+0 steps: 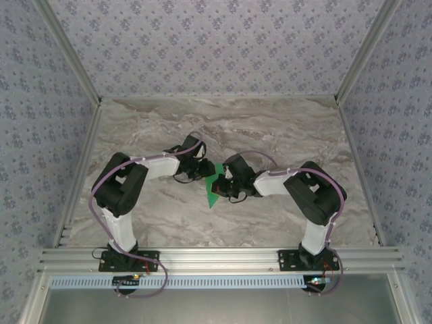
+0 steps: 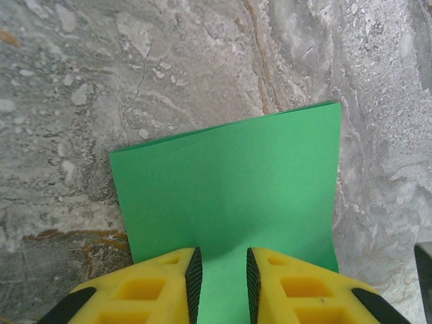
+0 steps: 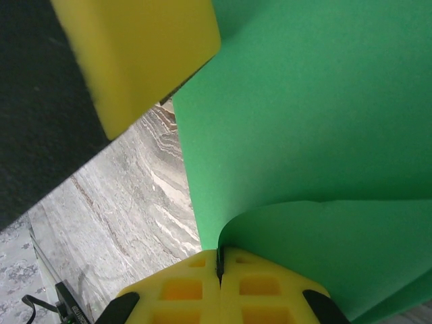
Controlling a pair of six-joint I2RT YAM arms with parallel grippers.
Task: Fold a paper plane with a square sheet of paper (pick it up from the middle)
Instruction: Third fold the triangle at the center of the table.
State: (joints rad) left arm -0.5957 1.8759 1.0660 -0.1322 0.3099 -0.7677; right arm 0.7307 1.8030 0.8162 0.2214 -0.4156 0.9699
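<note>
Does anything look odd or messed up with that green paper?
The green sheet is not flat: at the right gripper, which pinches it, it curls over loosely. No tear shows.

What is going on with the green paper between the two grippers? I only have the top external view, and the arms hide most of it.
Observer: In the right wrist view, the right gripper is shut on one edge of the green paper, which curls away from the pinch.
Operator: And the left one?
Observer: The left gripper has its jaws apart, with the paper showing through the gap. I cannot tell whether it touches the sheet.
Operator: Does it look like a plane yet?
Observer: No. The left wrist view shows a smooth panel with straight edges and square corners, with the marble table behind it.
</note>
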